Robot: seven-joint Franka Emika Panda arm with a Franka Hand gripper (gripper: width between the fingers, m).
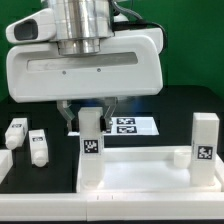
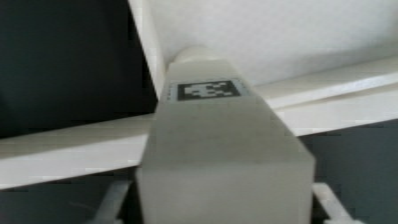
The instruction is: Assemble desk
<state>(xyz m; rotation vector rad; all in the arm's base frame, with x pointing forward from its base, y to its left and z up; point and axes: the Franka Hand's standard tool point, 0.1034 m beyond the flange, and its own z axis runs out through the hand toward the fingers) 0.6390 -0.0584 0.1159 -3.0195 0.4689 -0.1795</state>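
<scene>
Pincer (image 1: 90, 118): straddles the upper end of a leg (image 1: 91, 140), one finger at each flat side. Whether the pads already press it cannot be told.
Leg: upright at the corner of the top (image 1: 140, 182) on the exterior view's left, tag facing the camera. In the wrist view it fills the gap between the fingers, with the rim beneath.
Second leg (image 1: 205, 135): upright at the opposite corner.
Loose legs (image 1: 38, 147): rest on the black surface (image 1: 45, 190), apart from the top, on the exterior view's left.
Marker board (image 1: 128, 125): behind the top.
Handling, leg: judged light, stiff moulded plastic. The smooth faces probably slip, so a square hold high on two opposite flat faces suits best.
Handling, top: too wide to span, so likely shifted by its rim.
</scene>
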